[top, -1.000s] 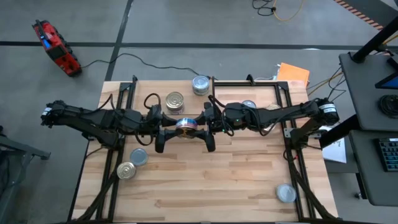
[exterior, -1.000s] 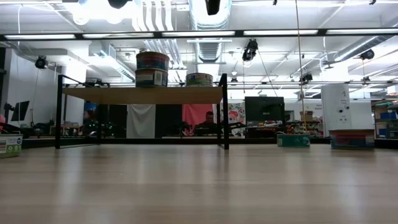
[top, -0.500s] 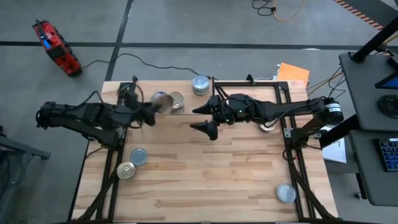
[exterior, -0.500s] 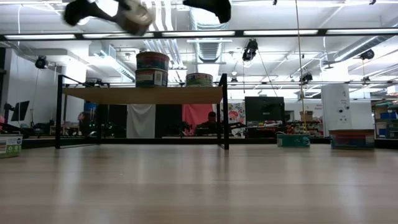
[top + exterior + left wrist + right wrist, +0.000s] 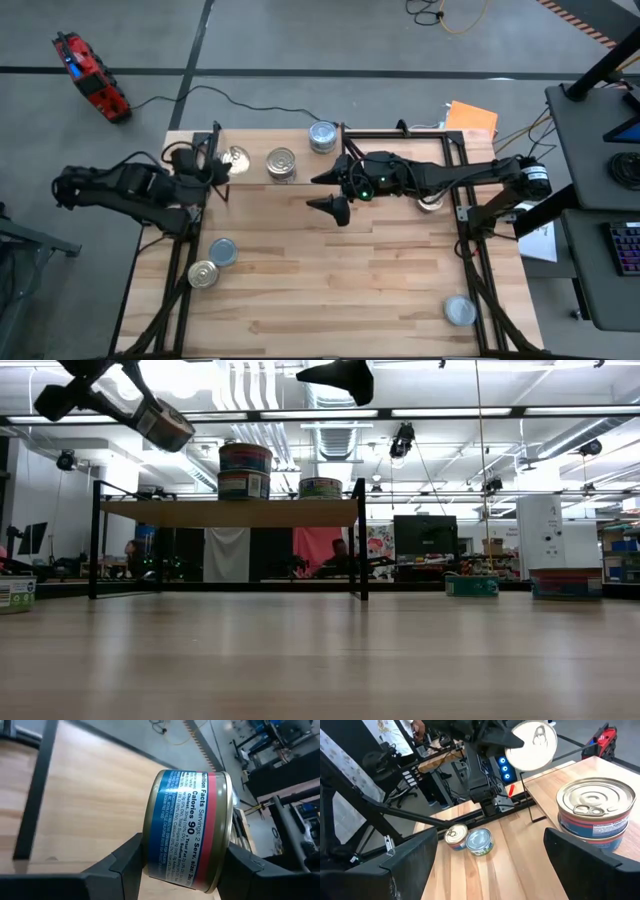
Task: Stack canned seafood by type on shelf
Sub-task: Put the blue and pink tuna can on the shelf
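Gripping a golden-lidded tin sideways, our left end effector nears the shelf; right end effector hangs spread, empty.

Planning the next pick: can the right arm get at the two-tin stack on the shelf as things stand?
Probably yes. The right pincer hangs open and empty beside the stack on the shelf, with nothing between them; the left pincer, holding a tin, is on the stack's far side.
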You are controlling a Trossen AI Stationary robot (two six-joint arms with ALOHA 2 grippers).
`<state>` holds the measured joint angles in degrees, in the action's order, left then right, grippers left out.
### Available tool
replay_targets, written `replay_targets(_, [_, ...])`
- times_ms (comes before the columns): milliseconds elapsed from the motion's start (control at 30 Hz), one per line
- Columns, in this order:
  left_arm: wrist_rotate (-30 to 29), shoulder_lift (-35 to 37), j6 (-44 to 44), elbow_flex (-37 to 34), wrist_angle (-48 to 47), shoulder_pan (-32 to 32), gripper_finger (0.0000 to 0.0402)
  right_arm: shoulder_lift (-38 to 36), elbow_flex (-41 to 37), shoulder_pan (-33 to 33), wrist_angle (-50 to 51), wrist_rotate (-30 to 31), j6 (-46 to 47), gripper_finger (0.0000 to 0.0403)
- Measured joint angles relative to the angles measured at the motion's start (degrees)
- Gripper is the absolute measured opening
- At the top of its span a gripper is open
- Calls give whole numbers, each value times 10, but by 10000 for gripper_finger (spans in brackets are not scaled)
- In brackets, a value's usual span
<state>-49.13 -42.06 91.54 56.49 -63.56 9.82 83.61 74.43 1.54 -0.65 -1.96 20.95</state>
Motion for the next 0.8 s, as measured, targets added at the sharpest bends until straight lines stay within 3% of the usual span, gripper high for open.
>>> replay_targets(367, [7, -67, 88, -6, -57, -10, 173, 0, 0, 0, 3, 5, -6, 354])
replay_targets(600, [7, -52, 153, -48, -58, -11, 173, 0, 0, 0, 6, 5, -6, 354])
replay_targets(800, [17, -11, 140, -109, 39, -11, 173, 0, 0, 0, 9, 5, -5, 354])
